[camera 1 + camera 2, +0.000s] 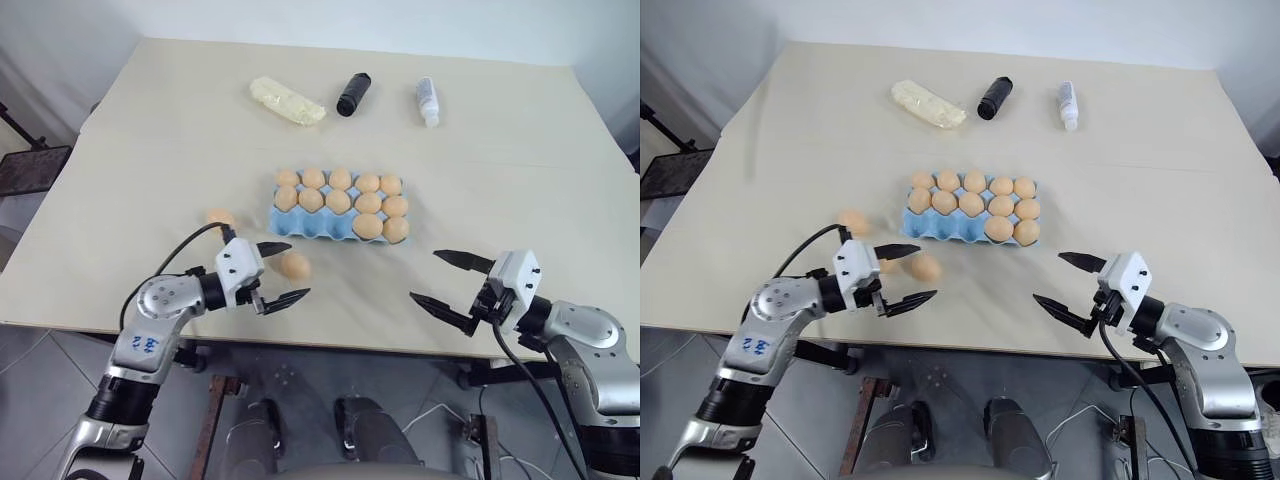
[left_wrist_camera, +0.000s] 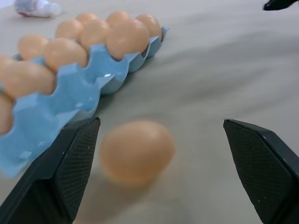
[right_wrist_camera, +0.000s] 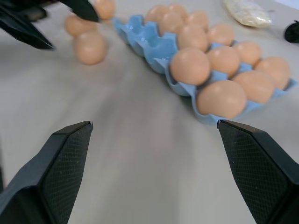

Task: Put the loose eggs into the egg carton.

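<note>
Jaws wide and empty on both the left gripper (image 1: 279, 272) and right gripper (image 1: 447, 281); egg carton (image 1: 283, 221) holds twelve eggs, leaving loose eggs (image 1: 295, 265) on the table (image 1: 150, 150).

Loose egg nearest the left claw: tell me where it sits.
In the left eye view, that loose egg lies on the table between the open left claw's fingers, just off the egg carton's near-left corner.

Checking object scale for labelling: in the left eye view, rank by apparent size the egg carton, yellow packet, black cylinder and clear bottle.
1. egg carton
2. yellow packet
3. black cylinder and clear bottle: too alike to rank.
</note>
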`<state>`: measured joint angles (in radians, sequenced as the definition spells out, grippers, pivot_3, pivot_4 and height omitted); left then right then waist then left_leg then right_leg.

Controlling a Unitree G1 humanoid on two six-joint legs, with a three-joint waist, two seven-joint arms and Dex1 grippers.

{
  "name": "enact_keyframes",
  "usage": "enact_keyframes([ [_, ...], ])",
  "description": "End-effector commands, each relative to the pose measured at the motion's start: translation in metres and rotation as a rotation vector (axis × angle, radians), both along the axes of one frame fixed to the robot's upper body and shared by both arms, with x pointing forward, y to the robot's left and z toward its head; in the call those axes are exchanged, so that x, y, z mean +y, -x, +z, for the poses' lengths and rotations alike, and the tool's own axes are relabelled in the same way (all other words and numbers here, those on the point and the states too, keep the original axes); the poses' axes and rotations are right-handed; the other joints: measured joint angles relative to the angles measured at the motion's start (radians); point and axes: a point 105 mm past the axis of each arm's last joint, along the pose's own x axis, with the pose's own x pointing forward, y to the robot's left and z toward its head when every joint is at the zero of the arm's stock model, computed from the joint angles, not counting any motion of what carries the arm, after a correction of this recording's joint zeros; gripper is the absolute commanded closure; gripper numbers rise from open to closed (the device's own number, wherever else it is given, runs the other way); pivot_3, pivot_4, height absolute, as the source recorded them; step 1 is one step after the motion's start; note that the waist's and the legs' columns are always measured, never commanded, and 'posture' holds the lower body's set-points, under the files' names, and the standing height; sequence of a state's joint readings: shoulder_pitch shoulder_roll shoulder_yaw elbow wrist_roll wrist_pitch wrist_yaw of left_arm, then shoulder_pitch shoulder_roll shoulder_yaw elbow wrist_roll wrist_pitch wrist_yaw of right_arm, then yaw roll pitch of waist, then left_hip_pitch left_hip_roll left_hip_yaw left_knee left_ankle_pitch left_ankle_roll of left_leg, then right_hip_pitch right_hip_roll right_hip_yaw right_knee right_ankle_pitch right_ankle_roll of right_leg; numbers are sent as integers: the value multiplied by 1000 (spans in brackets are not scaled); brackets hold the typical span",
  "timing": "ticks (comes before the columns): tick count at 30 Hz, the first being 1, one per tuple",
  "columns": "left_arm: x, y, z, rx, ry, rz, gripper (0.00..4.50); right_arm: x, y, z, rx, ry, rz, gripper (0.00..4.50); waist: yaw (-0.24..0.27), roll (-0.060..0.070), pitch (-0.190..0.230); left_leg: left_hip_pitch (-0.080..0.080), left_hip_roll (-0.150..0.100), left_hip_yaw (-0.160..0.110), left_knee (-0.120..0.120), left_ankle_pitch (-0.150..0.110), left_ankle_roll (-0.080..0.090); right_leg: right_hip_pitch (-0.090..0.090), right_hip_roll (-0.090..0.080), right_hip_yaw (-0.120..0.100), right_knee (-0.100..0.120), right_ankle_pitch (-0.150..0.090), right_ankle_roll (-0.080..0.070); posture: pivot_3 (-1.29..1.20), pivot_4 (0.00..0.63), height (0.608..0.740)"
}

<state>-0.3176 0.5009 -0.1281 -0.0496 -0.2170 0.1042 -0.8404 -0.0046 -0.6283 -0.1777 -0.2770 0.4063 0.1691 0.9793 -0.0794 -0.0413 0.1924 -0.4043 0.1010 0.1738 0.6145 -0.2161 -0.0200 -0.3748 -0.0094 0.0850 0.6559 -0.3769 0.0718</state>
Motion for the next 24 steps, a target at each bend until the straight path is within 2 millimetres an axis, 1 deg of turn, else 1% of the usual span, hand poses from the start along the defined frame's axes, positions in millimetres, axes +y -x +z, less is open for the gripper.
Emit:
enact_keyframes([
  [1, -9, -7, -1, -39, -35, -29, 0, 9, 8, 13, -41, -12, 28, 30, -3, 0, 0, 0, 0, 0, 0, 0, 0, 0, 0, 0, 0, 0, 0, 0, 150, 740],
  [3, -9, -16, -1, -46, -56, -9, 0, 17, 15, 17, -46, -25, 50, 30, -4, 0, 0, 0, 0, 0, 0, 0, 0, 0, 1, 0, 1, 0, 0, 0, 150, 740],
  [7, -7, -22, -3, -42, -74, -6, 0, 28, 24, 21, -75, -36, 85, 30, -4, 0, 0, 0, 1, -1, 1, 1, -1, -1, 1, 0, 3, 0, 0, 0, 150, 740],
  [10, -7, -24, -7, -33, -87, -3, 638, 30, 26, 23, -102, -52, 82, 0, -2, 0, 0, 0, 0, 0, 1, 1, -1, 0, 1, 0, 3, 0, 0, 0, 150, 740],
  [15, -13, -21, -5, -32, -66, -39, 2198, 26, 23, 20, -98, -50, 47, 0, -1, 0, 0, 0, 0, -1, 3, 1, 0, 0, 0, 0, 4, 0, 0, 0, 150, 740],
  [17, -15, -22, 1, -48, -41, -38, 2612, 25, 21, 20, -98, -51, 38, 0, -1, 0, 0, 0, 0, -1, 3, 1, 0, 0, 0, 0, 5, 0, 0, 0, 150, 740],
  [18, -17, -23, 8, -58, -12, -39, 2740, 24, 20, 20, -98, -52, 34, 0, 0, 0, 0, 0, 0, -1, 3, 1, 0, 0, 0, 0, 5, 0, 0, 0, 150, 740],
  [21, -24, -30, 27, -95, 58, -33, 2740, 23, 18, 20, -96, -54, 27, 0, 2, 0, 0, 0, 0, -1, 3, 1, 0, 0, 0, 0, 5, 0, 0, 0, 150, 740],
  [24, -37, -42, 44, -136, 109, -35, 2740, 23, 17, 19, -91, -54, 25, 0, 8, 0, 0, 0, 0, -1, 6, 1, 0, 0, 1, 0, 5, 0, 1, 0, 150, 740],
])
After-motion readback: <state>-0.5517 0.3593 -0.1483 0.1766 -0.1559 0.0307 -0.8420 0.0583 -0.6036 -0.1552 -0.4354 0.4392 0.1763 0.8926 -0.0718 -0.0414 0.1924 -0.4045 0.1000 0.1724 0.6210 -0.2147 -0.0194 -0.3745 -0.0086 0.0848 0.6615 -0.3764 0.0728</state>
